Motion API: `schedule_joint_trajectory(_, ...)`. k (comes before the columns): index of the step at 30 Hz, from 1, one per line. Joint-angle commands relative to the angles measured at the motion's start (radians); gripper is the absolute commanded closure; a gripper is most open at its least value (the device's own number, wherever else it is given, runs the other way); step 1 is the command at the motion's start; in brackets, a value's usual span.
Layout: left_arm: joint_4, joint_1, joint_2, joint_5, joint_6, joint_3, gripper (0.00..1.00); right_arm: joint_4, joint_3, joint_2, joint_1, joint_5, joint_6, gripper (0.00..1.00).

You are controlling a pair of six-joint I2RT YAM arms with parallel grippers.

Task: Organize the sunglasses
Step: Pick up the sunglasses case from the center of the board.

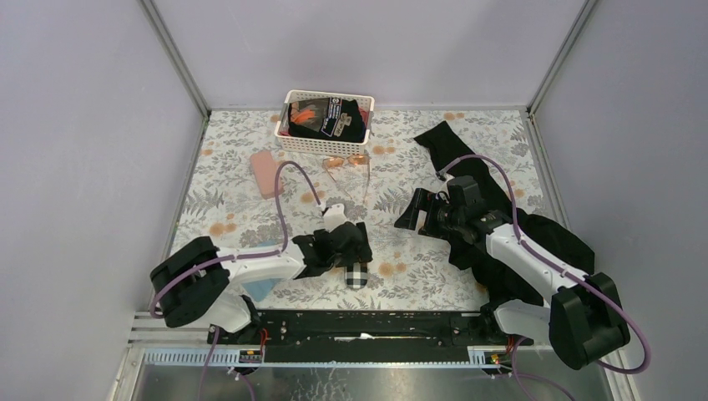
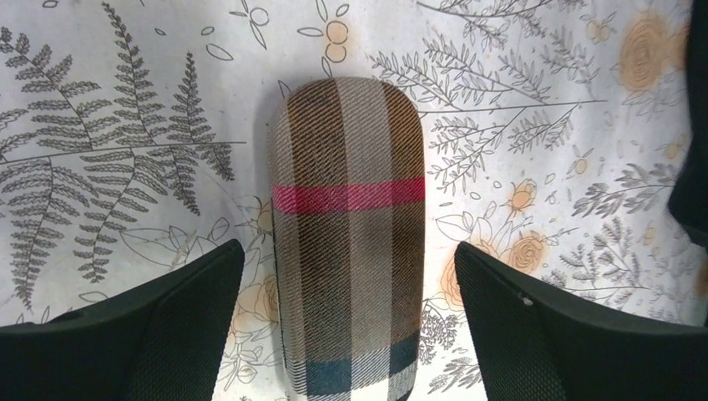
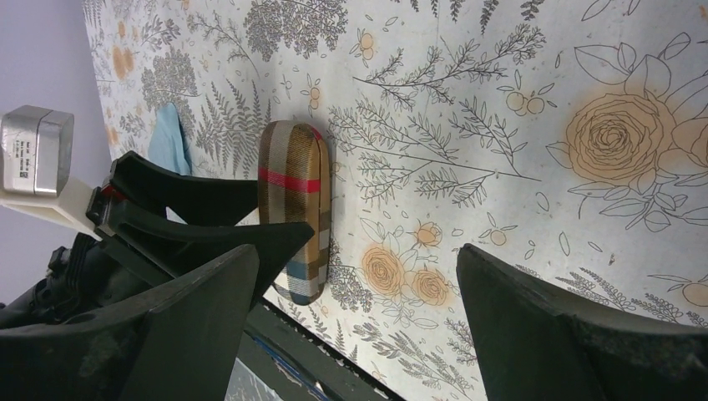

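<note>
The wire-framed sunglasses (image 1: 346,163) with pale orange-pink lenses lie unfolded on the table just in front of the white basket (image 1: 288,140). I cannot make out the black-framed pair. My left gripper (image 1: 354,257) is open over a plaid case (image 1: 357,276). In the left wrist view the gripper (image 2: 348,247) straddles the case (image 2: 346,184), with its fingers apart from both sides. My right gripper (image 1: 407,217) is open and empty above the table's middle. Its wrist view (image 3: 357,251) shows the plaid case (image 3: 294,209) to the left.
A pink case (image 1: 265,173) lies left of the sunglasses. The basket holds dark packaged items (image 1: 327,115). A black cloth (image 1: 467,163) runs along the right under the right arm. A light-blue cloth (image 1: 260,288) lies by the left arm and also shows in the right wrist view (image 3: 169,138).
</note>
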Motion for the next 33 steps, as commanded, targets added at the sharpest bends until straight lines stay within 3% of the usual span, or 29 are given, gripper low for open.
schedule_joint_trajectory(1,-0.227,-0.029,0.07,-0.072,-0.025,0.11,0.01,0.01,0.018,0.006,0.0,-0.008,-0.015,0.03)
schedule_joint_trajectory(9,-0.372,-0.066,0.253,-0.078,-0.028,0.262,0.01,0.017,0.021,0.013,0.0,-0.022,-0.013,0.04)
schedule_joint_trajectory(11,-0.386,-0.067,0.271,-0.083,-0.027,0.281,0.09,0.012,0.02,0.008,-0.001,-0.022,-0.014,0.04)
schedule_joint_trajectory(16,-0.434,-0.066,0.268,-0.086,-0.005,0.335,0.75,-0.007,0.026,-0.002,0.0,-0.017,-0.021,0.04)
schedule_joint_trajectory(19,-0.467,-0.05,0.23,-0.059,0.043,0.393,0.88,-0.012,0.035,-0.013,-0.001,-0.02,-0.023,0.04)
schedule_joint_trajectory(22,-0.391,0.031,0.099,0.091,0.127,0.396,0.95,-0.015,0.053,-0.03,-0.001,-0.041,-0.029,0.03)
schedule_joint_trajectory(24,-0.258,0.134,-0.016,0.302,0.165,0.326,1.0,0.009,0.054,-0.047,-0.002,-0.078,-0.023,0.02)
schedule_joint_trajectory(27,-0.007,0.305,-0.15,0.613,0.142,0.216,1.0,0.094,0.041,-0.072,-0.01,-0.178,0.016,0.02)
schedule_joint_trajectory(33,0.301,0.446,-0.204,0.923,0.057,0.147,1.0,0.607,-0.118,-0.15,-0.01,-0.361,0.289,0.01)
